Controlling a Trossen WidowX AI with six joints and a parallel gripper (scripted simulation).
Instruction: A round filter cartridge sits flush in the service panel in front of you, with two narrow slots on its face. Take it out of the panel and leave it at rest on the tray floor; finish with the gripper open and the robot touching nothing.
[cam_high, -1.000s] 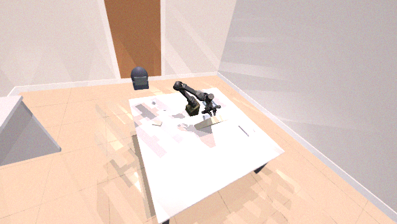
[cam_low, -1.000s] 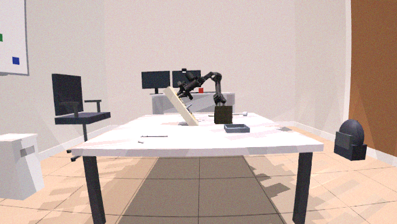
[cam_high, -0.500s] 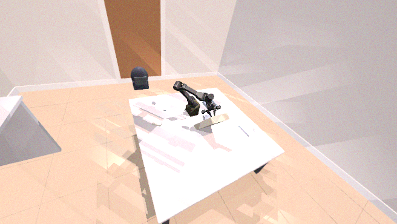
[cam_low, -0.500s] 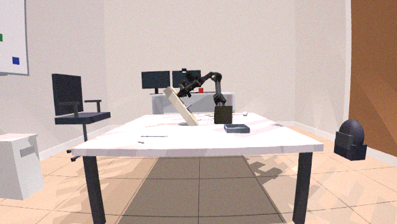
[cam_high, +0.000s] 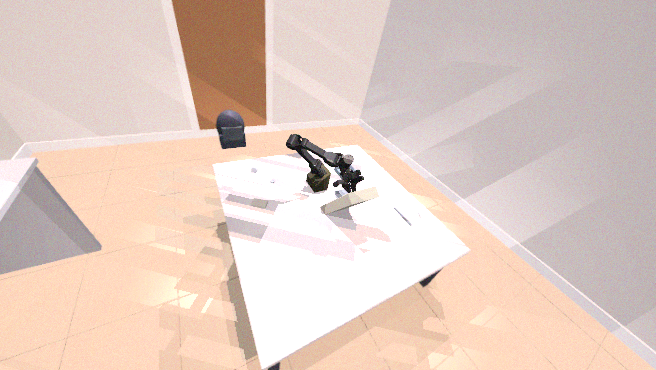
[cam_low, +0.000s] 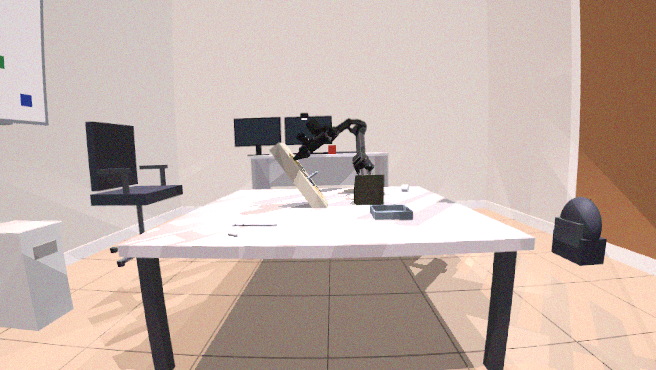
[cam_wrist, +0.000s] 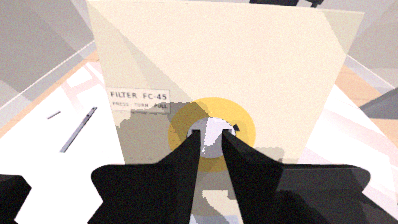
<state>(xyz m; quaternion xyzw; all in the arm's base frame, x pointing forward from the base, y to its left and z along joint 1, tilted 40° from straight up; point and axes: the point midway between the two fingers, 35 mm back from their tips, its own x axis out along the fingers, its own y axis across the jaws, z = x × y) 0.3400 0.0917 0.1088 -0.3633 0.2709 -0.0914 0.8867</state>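
Note:
The cream service panel (cam_high: 351, 201) (cam_low: 298, 181) (cam_wrist: 225, 55) stands tilted on the table. The round pale cartridge (cam_wrist: 212, 125) sits in it, inside a yellow ring (cam_wrist: 246, 120), with a small dark mark just right of its rim. My gripper (cam_low: 296, 157) (cam_wrist: 210, 133) is at the panel face, its fingertips over the cartridge and shut on it. The fingertips cover the slots, and how deep they reach is hidden. The cartridge seems to be in the panel; whether it stands out at all I cannot tell. The blue-grey tray (cam_low: 391, 216) lies beside the robot base and looks empty.
A light rod-like part (cam_low: 313, 175) sticks out from the panel's lower face. The robot base (cam_high: 318, 180) (cam_low: 369, 190) stands behind the tray in the exterior view. A thin pen-like object (cam_high: 402, 216) (cam_low: 255, 225) (cam_wrist: 79, 131) and a smaller piece (cam_low: 232, 234) (cam_wrist: 54, 115) lie beyond the panel.

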